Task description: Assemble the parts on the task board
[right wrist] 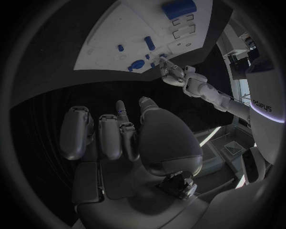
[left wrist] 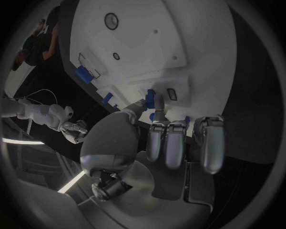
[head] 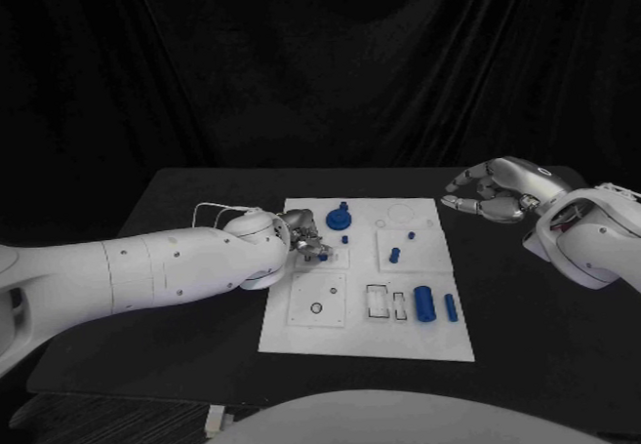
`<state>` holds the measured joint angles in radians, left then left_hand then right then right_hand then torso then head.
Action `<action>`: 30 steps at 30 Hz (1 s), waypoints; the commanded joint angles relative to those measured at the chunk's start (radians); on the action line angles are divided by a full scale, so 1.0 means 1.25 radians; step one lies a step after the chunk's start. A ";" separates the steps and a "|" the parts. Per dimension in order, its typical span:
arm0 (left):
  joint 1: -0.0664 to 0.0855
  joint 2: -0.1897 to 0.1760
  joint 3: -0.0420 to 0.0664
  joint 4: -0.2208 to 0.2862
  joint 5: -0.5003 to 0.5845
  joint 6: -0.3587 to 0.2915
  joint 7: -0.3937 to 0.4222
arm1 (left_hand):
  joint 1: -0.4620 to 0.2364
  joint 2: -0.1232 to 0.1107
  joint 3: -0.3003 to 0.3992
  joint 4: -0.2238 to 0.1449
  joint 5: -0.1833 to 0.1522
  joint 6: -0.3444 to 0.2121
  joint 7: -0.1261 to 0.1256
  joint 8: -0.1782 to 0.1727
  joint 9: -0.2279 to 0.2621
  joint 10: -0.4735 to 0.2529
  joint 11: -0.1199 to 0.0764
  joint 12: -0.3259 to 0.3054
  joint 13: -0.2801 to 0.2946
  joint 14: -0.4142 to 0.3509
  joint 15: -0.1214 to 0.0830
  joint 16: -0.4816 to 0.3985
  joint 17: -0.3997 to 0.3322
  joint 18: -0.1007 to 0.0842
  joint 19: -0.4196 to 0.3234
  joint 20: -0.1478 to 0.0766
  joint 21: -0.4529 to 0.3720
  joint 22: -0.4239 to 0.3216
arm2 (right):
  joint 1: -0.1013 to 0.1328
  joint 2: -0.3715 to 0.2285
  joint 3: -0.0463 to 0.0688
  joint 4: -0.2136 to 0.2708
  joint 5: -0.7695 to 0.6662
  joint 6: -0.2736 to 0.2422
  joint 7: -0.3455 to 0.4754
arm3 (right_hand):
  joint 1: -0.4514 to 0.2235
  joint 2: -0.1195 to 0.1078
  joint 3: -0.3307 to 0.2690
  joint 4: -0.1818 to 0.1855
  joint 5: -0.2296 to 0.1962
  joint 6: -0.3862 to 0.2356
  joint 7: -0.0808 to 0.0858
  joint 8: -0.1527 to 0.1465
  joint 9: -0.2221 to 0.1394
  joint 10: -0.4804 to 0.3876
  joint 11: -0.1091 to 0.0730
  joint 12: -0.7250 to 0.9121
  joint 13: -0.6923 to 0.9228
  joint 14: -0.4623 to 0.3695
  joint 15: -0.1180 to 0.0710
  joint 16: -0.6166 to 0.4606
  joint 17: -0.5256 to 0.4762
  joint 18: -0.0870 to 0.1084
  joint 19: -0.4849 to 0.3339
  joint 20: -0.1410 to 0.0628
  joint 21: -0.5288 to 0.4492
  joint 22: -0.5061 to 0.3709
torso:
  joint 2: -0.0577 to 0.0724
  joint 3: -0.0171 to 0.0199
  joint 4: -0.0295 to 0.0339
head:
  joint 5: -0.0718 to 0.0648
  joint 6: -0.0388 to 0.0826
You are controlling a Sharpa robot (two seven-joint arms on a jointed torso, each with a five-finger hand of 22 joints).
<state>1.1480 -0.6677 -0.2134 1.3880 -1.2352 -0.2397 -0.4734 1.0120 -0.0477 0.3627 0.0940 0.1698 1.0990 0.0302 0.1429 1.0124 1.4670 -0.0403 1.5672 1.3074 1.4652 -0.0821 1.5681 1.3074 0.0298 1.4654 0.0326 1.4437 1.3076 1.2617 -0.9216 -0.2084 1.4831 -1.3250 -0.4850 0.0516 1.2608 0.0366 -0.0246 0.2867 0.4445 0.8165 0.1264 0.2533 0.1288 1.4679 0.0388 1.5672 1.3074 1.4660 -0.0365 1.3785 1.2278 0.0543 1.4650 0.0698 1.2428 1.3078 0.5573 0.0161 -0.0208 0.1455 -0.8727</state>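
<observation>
Our left hand pinches a small blue part over the board, right hand curled empty; misalignment could jam it.

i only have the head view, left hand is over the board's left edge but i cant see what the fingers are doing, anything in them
Observer: In the left wrist view the left hand has its thumb and a finger on a small blue part at the task board.
Operator: and the right hand, holding anything
Observer: No. In the right wrist view the right hand has its fingers apart with nothing in them, over the black table beside the board.
</observation>
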 commanded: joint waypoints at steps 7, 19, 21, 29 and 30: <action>-0.002 0.002 0.000 0.002 0.000 0.025 0.002 | -0.008 -0.007 -0.062 0.029 -0.039 -0.011 0.008 0.006 0.015 0.083 0.010 0.003 0.211 0.084 0.006 0.002 0.211 0.004 0.021 0.004 -0.007 0.171 | -0.002 0.000 0.001 0.001 -0.001 -0.008 -0.010 | 0.008 -0.002 -0.001 -0.002 0.003 0.005 0.003 -0.003 -0.001 0.079 0.005 0.001 0.206 0.034 0.004 -0.003 -0.001 0.015 0.000 0.003 -0.004 0.130 | 0.000 -0.0001 0.0003 | 0.002 0.000; -0.003 0.003 0.000 -0.001 0.000 0.034 -0.002 | -0.061 -0.006 -0.176 0.108 -0.095 -0.035 0.010 0.046 0.068 0.083 0.013 0.003 0.211 0.084 0.009 0.002 0.211 0.005 0.020 0.007 -0.014 0.172 | -0.002 0.000 0.001 0.001 -0.001 -0.009 -0.009 | 0.008 -0.002 -0.002 -0.002 0.004 0.005 0.003 -0.003 -0.002 0.078 0.005 0.000 0.203 0.034 0.004 -0.003 -0.002 0.015 0.000 0.003 -0.003 0.130 | 0.000 -0.0001 0.0000 | 0.002 0.000; -0.003 0.003 0.000 -0.002 0.000 0.035 -0.002 | -0.067 -0.006 -0.186 0.117 -0.096 -0.035 0.010 0.051 0.074 0.083 0.012 0.003 0.211 0.084 0.008 0.002 0.211 0.005 0.020 0.007 -0.013 0.172 | -0.002 -0.001 0.001 0.001 -0.001 -0.009 -0.009 | 0.008 -0.002 -0.002 -0.002 0.004 0.005 0.003 -0.003 -0.002 0.078 0.005 0.000 0.203 0.034 0.004 -0.003 -0.002 0.015 0.000 0.003 -0.003 0.130 | 0.000 0.0000 -0.0001 | 0.003 0.000; -0.003 0.008 0.000 -0.006 0.000 0.038 0.002 | -0.092 0.005 -0.258 0.156 -0.098 -0.033 -0.001 0.120 0.161 0.083 0.004 0.003 0.211 0.084 0.001 0.002 0.211 0.005 0.022 0.000 -0.012 0.173 | -0.002 0.000 0.001 0.001 -0.001 -0.008 -0.009 | 0.008 -0.002 -0.002 -0.002 0.004 0.005 0.003 -0.003 -0.002 0.076 0.005 -0.001 0.202 0.034 0.004 -0.003 -0.001 0.015 0.000 0.003 -0.004 0.130 | 0.000 -0.0002 -0.0002 | 0.004 0.000; -0.003 0.008 0.000 -0.006 0.000 0.038 0.004 | -0.093 0.012 -0.268 0.156 -0.098 -0.036 -0.003 0.136 0.182 0.083 0.002 0.003 0.211 0.084 0.000 0.002 0.211 0.005 0.022 -0.001 -0.012 0.173 | -0.002 0.000 0.001 0.001 -0.001 -0.008 -0.009 | 0.008 -0.002 -0.002 -0.002 0.004 0.005 0.003 -0.003 -0.002 0.076 0.005 -0.001 0.202 0.034 0.004 -0.003 -0.001 0.015 0.000 0.003 -0.004 0.130 | 0.000 -0.0002 -0.0002 | 0.004 0.000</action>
<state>1.1460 -0.6601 -0.2140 1.3800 -1.2352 -0.2022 -0.4795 0.8999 -0.0366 0.0352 0.2881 0.0513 1.0541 0.0318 0.3041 1.2284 1.4666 -0.0336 1.5672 1.3074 1.4688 -0.0785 1.5681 1.3073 0.0298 1.4654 0.0326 1.4300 1.3074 1.2613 -0.9214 -0.2084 1.4830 -1.3250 -0.4850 0.0518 1.2608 0.0366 -0.0246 0.2867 0.4445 0.8165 0.1264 0.2534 0.1279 1.4679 0.0388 1.5672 1.3081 1.4660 -0.0365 1.3786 1.2267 0.0543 1.4650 0.0698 1.2428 1.3075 0.5572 0.0160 -0.0208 0.1504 -0.8726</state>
